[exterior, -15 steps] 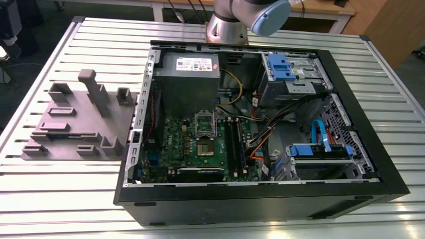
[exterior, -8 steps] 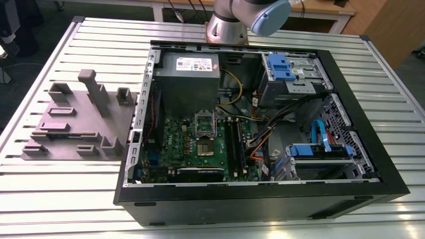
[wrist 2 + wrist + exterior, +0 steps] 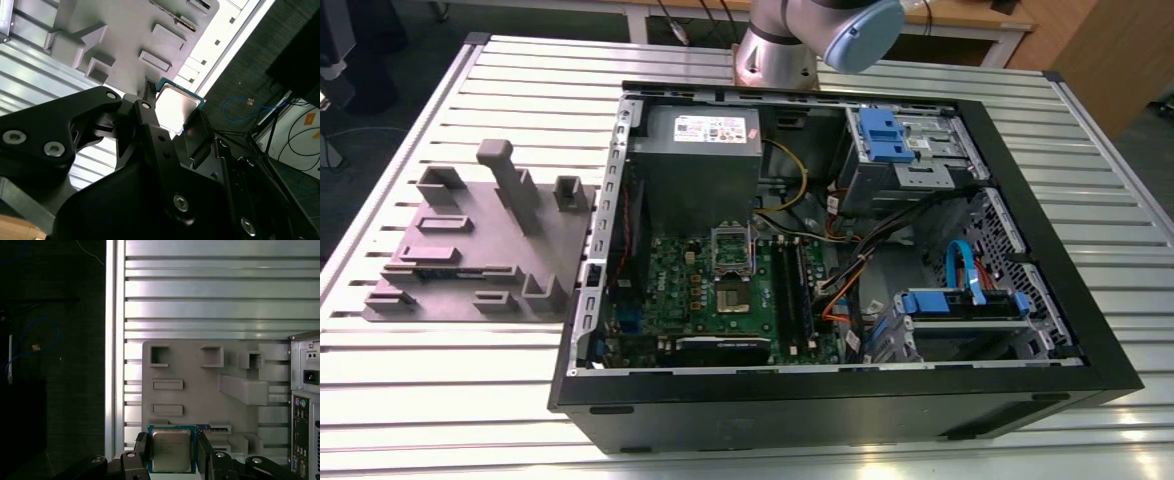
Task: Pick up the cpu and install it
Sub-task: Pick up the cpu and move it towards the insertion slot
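In the first wrist view the small flat square silver-topped cpu (image 3: 171, 450) is clamped between the black gripper's (image 3: 172, 457) narrowly parted fingers, over the grey-mauve plastic block (image 3: 200, 390). The pick-up looks done and installation is not. Seating it calls for squaring the chip to the open motherboard socket (image 3: 731, 296) at the centre of the exterior view.

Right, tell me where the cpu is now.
The cpu is clamped between the two fingers of the gripper in both wrist views, with the grey plastic block and the slatted table behind it.
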`<state>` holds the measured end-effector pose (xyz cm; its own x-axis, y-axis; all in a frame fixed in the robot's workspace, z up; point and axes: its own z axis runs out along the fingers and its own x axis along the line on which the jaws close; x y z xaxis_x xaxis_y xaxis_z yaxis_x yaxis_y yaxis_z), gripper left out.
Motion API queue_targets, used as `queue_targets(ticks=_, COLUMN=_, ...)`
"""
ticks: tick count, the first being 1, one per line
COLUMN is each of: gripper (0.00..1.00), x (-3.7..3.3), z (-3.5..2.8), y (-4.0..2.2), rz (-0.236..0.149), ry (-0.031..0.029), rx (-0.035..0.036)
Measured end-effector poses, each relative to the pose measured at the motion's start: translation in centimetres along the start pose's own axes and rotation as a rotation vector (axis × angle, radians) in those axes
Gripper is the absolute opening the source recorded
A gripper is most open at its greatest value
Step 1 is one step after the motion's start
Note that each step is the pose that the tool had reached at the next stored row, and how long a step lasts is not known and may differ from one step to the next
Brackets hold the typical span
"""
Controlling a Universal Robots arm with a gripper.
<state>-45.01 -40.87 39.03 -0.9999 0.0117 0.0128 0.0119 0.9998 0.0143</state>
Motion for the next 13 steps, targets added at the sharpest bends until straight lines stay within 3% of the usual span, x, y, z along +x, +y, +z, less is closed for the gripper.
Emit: queue_targets(ticks=13, gripper=0.47, x=0.01, z=-1.14, y=0.02, rz=0.0, ry=0.0001, rx=0.0)
